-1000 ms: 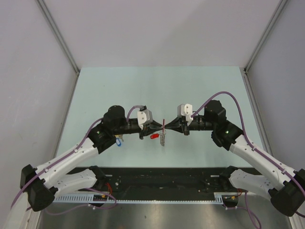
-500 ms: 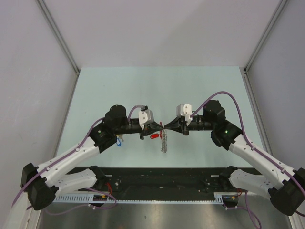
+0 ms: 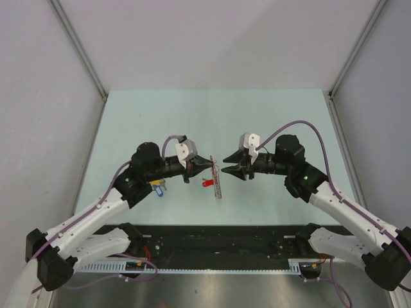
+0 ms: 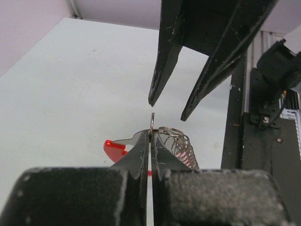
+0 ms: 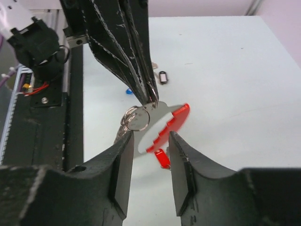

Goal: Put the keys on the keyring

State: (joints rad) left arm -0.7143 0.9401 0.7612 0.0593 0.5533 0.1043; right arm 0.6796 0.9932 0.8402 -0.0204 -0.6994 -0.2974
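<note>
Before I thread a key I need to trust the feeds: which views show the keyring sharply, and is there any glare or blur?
Top external: even light, no glare, but the keyring is tiny. Left wrist: the left claw is blurred near the lens, the keyring's wire coil crisp beyond it. Right wrist: the right claw is soft up close, the keyring sharp.

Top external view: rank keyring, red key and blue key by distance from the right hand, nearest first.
1. keyring, just left of the right hand, held by the left hand.
2. red key, on the table, slightly farther left.
3. blue key, far left, beside the left arm.
</note>
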